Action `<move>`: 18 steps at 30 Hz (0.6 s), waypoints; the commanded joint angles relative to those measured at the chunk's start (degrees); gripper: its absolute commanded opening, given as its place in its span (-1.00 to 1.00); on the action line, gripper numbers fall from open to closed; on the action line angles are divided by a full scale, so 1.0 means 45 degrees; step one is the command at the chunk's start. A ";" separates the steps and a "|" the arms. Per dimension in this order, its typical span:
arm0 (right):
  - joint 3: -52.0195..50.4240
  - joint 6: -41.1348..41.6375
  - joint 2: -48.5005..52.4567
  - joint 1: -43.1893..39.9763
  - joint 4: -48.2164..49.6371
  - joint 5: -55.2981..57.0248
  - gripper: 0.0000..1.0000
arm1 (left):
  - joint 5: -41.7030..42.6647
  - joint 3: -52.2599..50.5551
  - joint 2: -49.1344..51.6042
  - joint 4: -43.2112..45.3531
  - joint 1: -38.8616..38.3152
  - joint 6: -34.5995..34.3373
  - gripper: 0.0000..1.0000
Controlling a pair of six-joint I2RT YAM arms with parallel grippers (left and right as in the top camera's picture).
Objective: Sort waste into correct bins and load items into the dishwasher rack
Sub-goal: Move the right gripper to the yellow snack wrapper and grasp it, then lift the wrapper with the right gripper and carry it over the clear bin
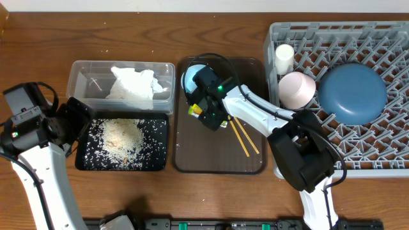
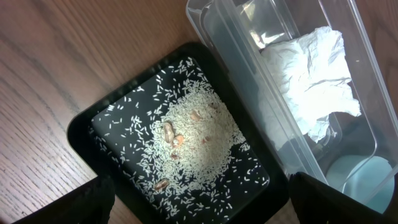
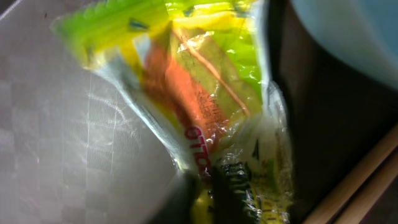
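Observation:
My right gripper [image 1: 206, 115] is shut on the yellow-green snack wrapper [image 1: 195, 110] just above the brown serving tray; up close the wrapper [image 3: 205, 93] is pinched in the jaws [image 3: 211, 193]. The light-blue bowl [image 1: 193, 76] sits behind the gripper, partly hidden. Chopsticks [image 1: 245, 137] lie on the tray. My left gripper [image 1: 80, 118] is open and empty [image 2: 199, 208] over the black tray [image 2: 81, 134], which holds the rice [image 2: 196, 140]. The napkin [image 2: 314, 81] lies in the clear tub [image 1: 80, 70]. The rack [image 1: 383, 147] holds the dark-blue plate [image 1: 353, 92], the pale pink bowl [image 1: 296, 89] and the cream cup [image 1: 284, 57].
The brown serving tray [image 1: 192, 156] lies between the bins and the rack. The clear tub and the black tray touch side by side at the left. A few brown bits lie in the rice. Bare wooden table [image 1: 38, 45] surrounds them.

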 commanded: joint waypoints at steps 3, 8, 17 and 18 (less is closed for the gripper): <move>0.0068 -0.0073 0.0325 0.0112 -0.0233 -0.0126 -0.98 | -0.0073 0.0228 0.0005 -0.0024 0.0053 0.0068 0.84; 0.0102 -0.0301 0.0019 0.0282 -0.0296 -0.1141 -0.98 | -0.0073 0.0228 0.0000 -0.0024 0.0058 0.0068 0.84; 0.0107 -0.0364 -0.2229 0.0578 -0.0253 -0.1583 -0.98 | -0.0073 0.0228 0.0000 -0.0024 0.0058 0.0068 0.83; 0.0107 -0.0272 -0.2506 0.0573 -0.0248 -0.1583 -0.98 | -0.0073 0.0228 0.0005 -0.0024 0.0053 0.0068 0.84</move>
